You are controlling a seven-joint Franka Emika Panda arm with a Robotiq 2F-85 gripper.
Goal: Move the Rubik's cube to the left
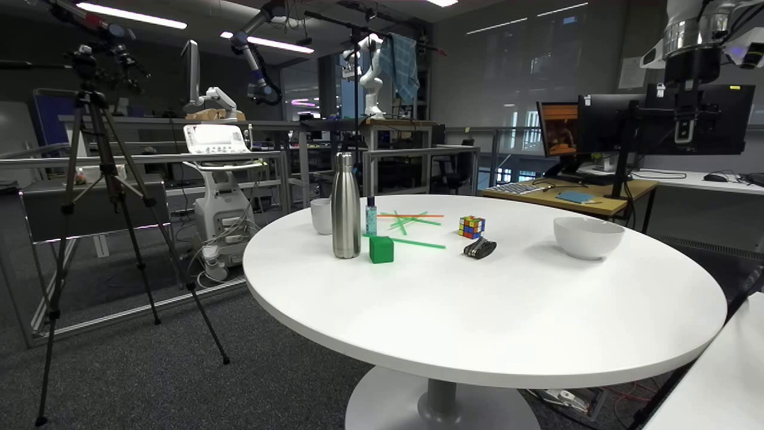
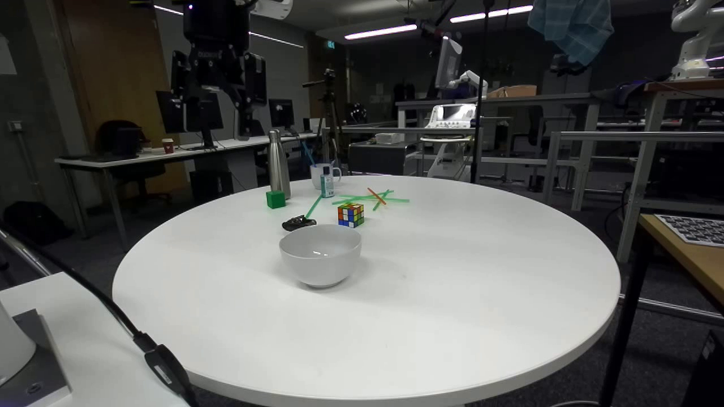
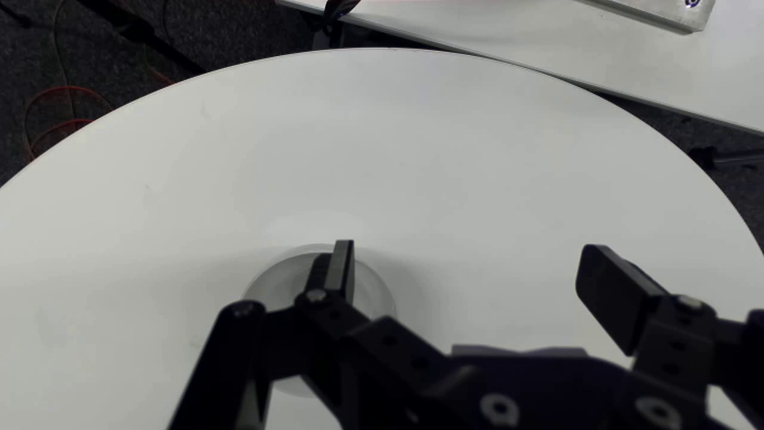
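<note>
That small multicoloured Rubik's cube [image 1: 471, 227] on the round white table [image 1: 477, 316], near a flat dark object [image 1: 481, 248], looks light and stiff, best pinched across opposite sides by the black two-fingered gripper [image 3: 473, 273], jaws apart.

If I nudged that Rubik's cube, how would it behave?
The Rubik's cube would probably slide rather than roll, resting on a flat face. It seems unlikely to tip, being about as wide as tall. Its coloured grid suggests layers that might twist if pushed unevenly.
</note>
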